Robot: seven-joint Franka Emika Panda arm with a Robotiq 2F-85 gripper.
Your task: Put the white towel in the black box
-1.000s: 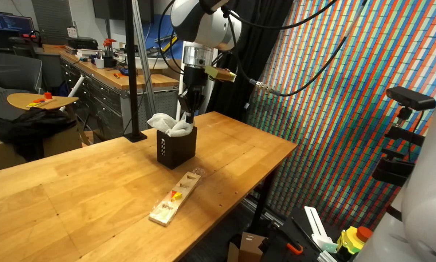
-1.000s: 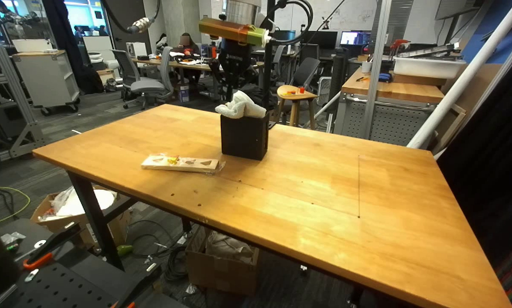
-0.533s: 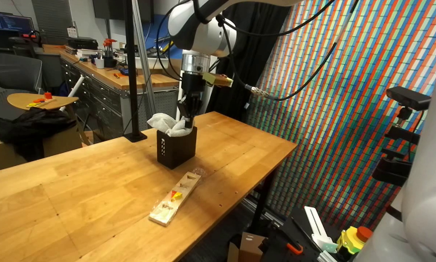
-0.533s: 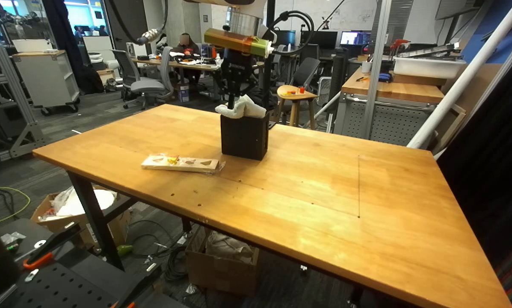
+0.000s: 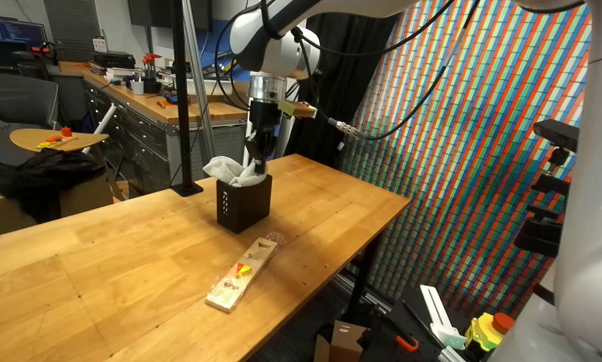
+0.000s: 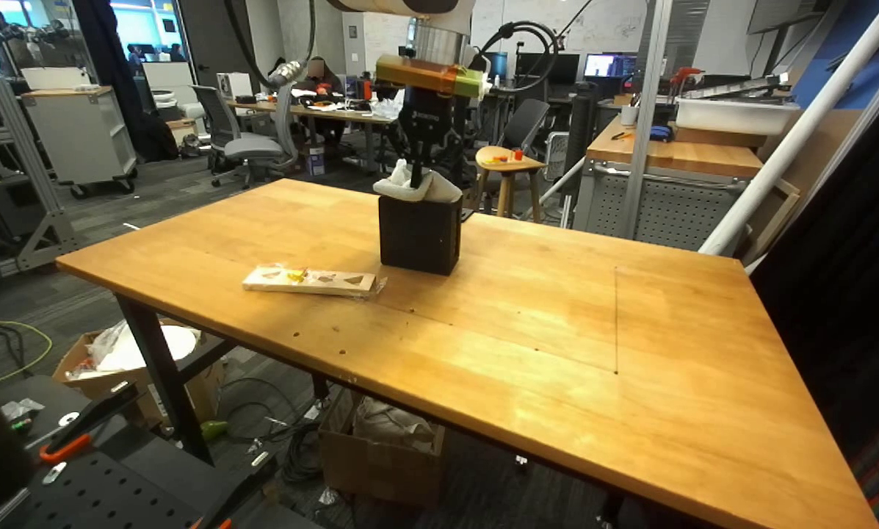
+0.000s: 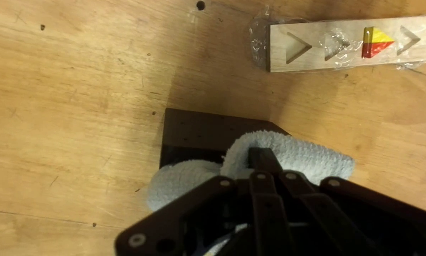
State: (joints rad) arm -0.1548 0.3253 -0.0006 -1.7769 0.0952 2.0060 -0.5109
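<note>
In an exterior view the white towel (image 5: 224,168) sat bunched in the black box (image 5: 248,206), bulging above the rim. The gripper (image 5: 260,167) was clenched, its joined tips in a fold of the towel. On the box's near side a plastic-wrapped wooden strip (image 5: 238,281) lay on the table (image 5: 130,261); to the box's left a black post (image 5: 181,100) stood at the far edge

Pincer (image 6: 416,179) downward, fully closed.
</note>
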